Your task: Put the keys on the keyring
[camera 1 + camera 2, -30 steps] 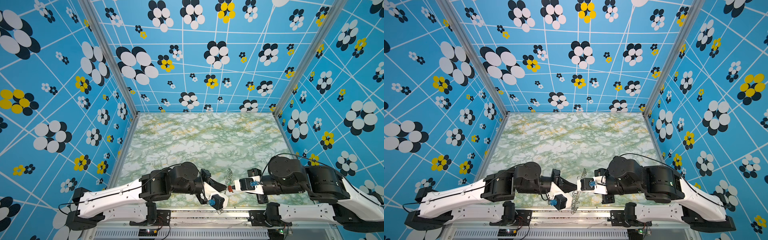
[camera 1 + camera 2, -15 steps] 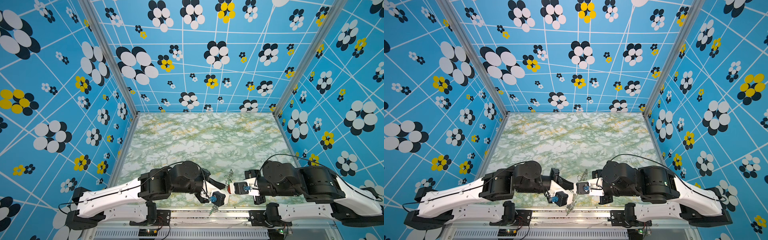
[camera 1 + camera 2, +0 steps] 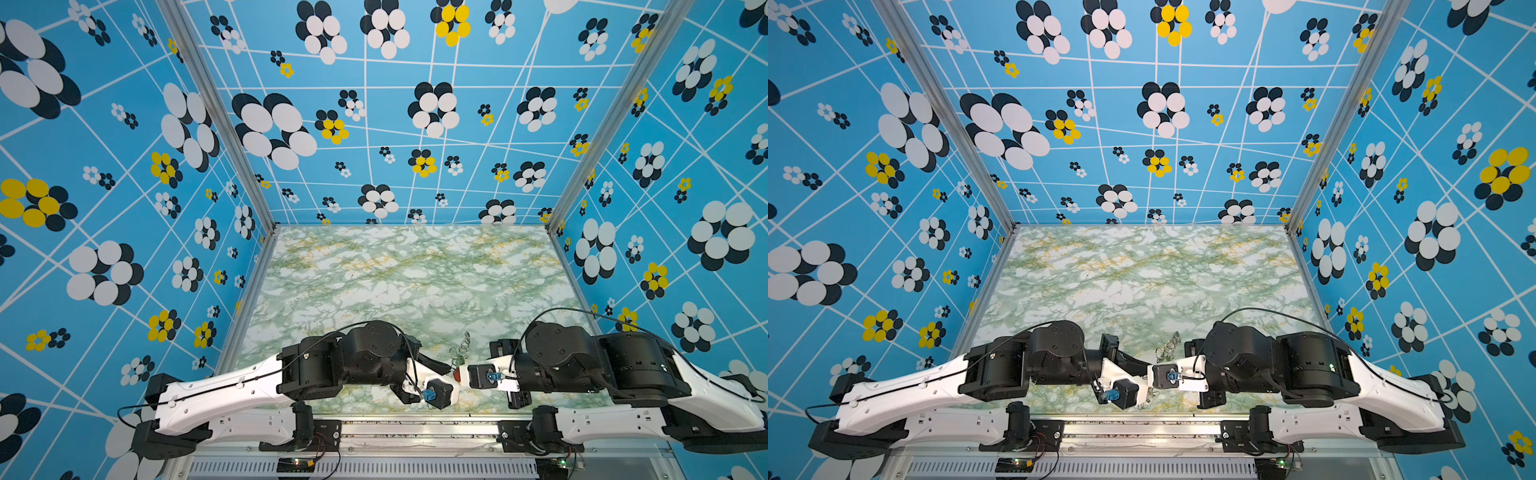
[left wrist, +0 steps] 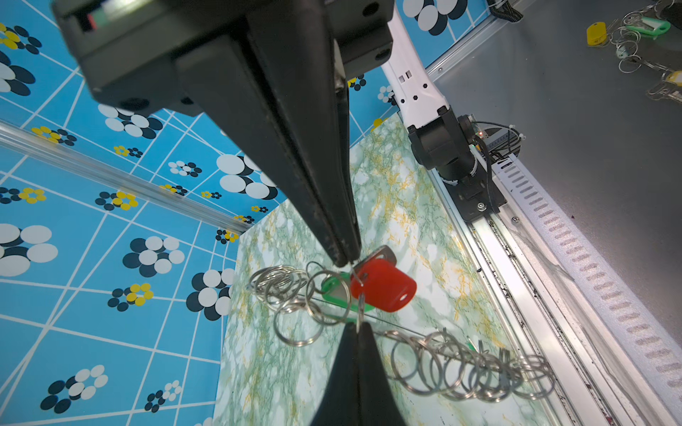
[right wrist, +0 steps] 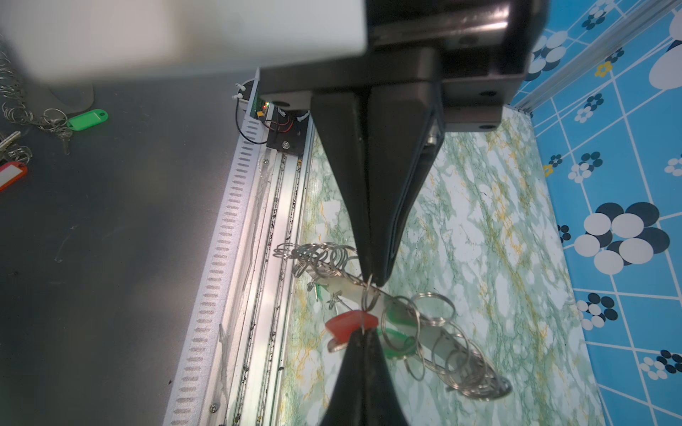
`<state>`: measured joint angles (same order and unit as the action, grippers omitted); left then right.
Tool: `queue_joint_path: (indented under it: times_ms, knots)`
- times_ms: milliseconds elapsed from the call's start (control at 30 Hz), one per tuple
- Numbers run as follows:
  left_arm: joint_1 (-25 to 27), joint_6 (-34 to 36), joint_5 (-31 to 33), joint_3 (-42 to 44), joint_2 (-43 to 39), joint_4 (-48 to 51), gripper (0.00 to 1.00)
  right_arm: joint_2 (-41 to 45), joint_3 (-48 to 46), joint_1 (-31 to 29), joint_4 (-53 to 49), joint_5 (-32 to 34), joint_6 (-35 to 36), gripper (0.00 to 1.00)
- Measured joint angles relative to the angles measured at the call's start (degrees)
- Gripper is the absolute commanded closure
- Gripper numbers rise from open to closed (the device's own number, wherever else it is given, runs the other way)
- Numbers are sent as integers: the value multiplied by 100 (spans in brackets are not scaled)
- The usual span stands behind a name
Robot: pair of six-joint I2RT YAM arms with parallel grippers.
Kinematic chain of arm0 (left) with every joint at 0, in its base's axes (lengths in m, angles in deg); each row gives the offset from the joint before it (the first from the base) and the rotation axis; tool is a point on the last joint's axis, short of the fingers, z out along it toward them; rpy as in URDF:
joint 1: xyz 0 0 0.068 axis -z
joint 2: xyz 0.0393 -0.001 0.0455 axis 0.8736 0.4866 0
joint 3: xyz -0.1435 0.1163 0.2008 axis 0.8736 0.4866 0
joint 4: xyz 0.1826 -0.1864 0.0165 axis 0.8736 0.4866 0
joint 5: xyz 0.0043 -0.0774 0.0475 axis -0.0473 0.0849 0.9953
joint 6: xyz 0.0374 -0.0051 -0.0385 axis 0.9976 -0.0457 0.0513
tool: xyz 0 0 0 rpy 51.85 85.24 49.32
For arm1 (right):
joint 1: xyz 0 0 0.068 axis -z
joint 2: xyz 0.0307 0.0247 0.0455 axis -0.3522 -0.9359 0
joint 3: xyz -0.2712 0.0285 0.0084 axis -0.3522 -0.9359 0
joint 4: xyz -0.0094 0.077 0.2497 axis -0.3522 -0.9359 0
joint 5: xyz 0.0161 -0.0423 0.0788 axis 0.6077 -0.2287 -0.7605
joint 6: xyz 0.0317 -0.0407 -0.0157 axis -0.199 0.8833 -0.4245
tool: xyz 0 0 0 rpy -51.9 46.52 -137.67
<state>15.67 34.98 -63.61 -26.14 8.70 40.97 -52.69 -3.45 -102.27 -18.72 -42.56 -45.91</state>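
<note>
Marbled table (image 3: 415, 282): keyring (image 4: 479, 372) between left end effector (image 4: 347, 260), pinched shut on keyring loop, and right end effector (image 5: 372, 278), clamped on red-tagged key.

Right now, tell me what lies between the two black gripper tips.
Left wrist view: a small silver wire ring bridges the gap from left gripper to right gripper, against the red plastic tag.
</note>
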Motion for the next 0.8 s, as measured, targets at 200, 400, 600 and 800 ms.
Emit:
queue_joint_path:
  times_ms: [200, 400, 600, 800]
  knots:
    - [48, 83, 286, 157, -15, -356, 100, 0, 0, 0, 0, 306, -170, 100]
    - [74, 247, 535, 297, -13, -511, 100, -87, 70, 0, -13, 675, -382, 100]
    - [85, 374, 704, 315, -13, -623, 100, -96, 74, 2, -15, 789, -428, 100]
    - [85, 422, 852, 315, -13, -636, 100, -96, 74, 0, -15, 815, -428, 100]
